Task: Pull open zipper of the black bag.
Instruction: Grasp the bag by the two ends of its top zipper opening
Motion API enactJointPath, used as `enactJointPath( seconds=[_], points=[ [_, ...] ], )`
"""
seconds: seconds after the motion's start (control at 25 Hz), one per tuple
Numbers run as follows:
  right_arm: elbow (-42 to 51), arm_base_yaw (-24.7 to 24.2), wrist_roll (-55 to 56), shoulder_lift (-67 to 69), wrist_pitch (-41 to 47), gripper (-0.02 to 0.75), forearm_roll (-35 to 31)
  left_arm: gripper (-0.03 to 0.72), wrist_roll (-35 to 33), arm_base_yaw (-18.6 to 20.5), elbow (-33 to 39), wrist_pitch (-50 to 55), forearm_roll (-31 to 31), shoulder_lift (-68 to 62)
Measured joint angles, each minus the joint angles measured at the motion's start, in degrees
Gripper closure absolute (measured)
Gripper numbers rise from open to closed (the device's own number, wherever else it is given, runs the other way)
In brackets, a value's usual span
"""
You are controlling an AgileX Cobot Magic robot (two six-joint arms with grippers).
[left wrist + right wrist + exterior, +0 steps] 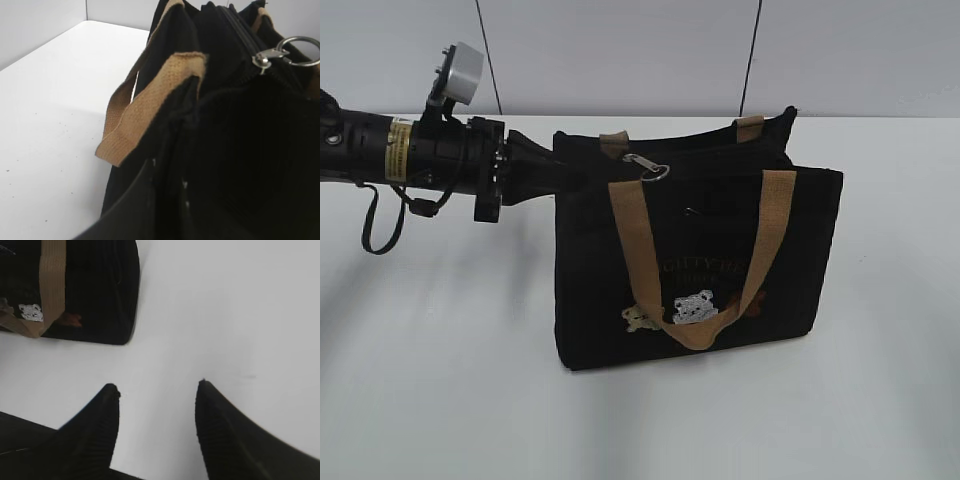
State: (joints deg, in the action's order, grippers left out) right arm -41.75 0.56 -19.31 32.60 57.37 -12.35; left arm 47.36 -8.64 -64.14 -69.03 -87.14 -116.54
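Leftmost, your left gripper [555, 168] was clenched on the left end of the boxy black fabric bag [590, 300], which stood near the middle of the white table [430, 380]. You could see the thin black zipper line [240, 30] running along the bag's top, left to right, its small silver pull tab and ring [650, 167] lying just to the right of that gripper, near the left end. Your right gripper [157, 390] hung released over bare table well to the bag's right, holding nothing. That arm was the free one, I judge, and would have to reach left across the bag's top to reach the tab.
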Motion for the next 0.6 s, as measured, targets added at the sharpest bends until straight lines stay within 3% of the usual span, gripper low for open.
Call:
enactJointPath(
  seconds=[0.4, 0.6],
  points=[
    [-14.7, 0.6, -23.5, 24.7, -2.4, 0.360, -4.3, 0.661, 0.0, 0.0, 0.0, 0.0, 0.0, 0.0],
    [-19.3, 9.0, -30.5, 32.5, -5.3, 0.360, -5.2, 0.661, 0.0, 0.0, 0.0, 0.0, 0.0, 0.0]
  ],
)
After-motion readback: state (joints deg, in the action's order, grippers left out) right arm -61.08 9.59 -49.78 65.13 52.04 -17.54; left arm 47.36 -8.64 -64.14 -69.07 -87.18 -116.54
